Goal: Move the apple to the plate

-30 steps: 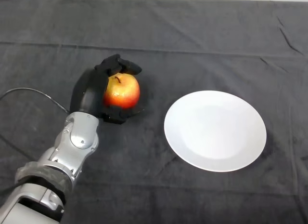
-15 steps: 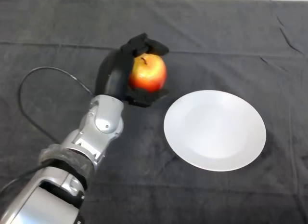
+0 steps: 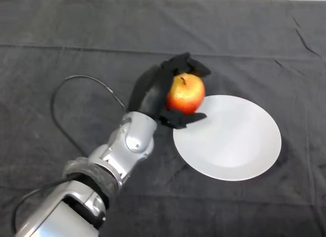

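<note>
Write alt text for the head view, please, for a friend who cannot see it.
A robot's black left hand grips a red and yellow apple, fingers curled round it, at the left edge of a white plate. The silver-grey arm reaches in from the lower left over a dark cloth.

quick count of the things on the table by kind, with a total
apple: 1, held in the robot hand
plate: 1, white
total: 2
</note>
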Robot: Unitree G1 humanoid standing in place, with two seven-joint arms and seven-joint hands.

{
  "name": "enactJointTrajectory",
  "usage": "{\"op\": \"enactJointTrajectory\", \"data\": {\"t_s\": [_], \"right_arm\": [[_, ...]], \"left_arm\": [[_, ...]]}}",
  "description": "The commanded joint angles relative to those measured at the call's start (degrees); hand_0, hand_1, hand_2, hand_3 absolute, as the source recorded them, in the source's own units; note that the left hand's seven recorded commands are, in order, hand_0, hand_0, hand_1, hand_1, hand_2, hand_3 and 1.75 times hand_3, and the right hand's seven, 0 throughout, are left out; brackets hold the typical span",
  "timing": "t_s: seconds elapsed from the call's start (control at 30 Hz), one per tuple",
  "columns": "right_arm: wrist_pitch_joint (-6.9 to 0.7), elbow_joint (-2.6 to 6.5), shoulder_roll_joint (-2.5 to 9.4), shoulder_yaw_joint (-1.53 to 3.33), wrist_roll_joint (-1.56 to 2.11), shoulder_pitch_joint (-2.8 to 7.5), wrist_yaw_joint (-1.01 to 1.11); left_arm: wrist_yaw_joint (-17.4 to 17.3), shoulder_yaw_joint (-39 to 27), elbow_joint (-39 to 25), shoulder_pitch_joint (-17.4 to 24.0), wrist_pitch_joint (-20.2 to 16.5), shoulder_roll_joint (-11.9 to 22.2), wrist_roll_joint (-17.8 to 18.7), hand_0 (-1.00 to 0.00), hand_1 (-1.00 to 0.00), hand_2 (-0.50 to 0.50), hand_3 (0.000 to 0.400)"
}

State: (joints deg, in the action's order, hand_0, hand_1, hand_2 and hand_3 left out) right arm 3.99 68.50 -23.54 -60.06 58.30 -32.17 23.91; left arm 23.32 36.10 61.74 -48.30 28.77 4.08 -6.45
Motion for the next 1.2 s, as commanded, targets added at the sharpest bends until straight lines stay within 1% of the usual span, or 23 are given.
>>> {"op": "enactJointTrajectory", "data": {"t_s": [0.03,0.67,1.2], "right_arm": [[0.36,-0.59,-0.99,-0.8,0.73,0.34,0.39],[0.39,-0.42,-1.06,-0.84,0.73,0.29,0.49],[0.42,-0.27,-1.11,-0.88,0.73,0.25,0.58]], "left_arm": [[0.9,2.1,1.1,-4.1,0.4,-0.1,1.9,-1.0,-1.0,0.0,0.4],[2.0,16.0,-2.8,-4.5,-2.1,0.1,9.2,-1.0,-1.0,0.0,0.4],[3.7,22.5,-4.3,-5.6,-2.6,0.3,13.1,-1.0,-1.0,0.0,0.4]]}}
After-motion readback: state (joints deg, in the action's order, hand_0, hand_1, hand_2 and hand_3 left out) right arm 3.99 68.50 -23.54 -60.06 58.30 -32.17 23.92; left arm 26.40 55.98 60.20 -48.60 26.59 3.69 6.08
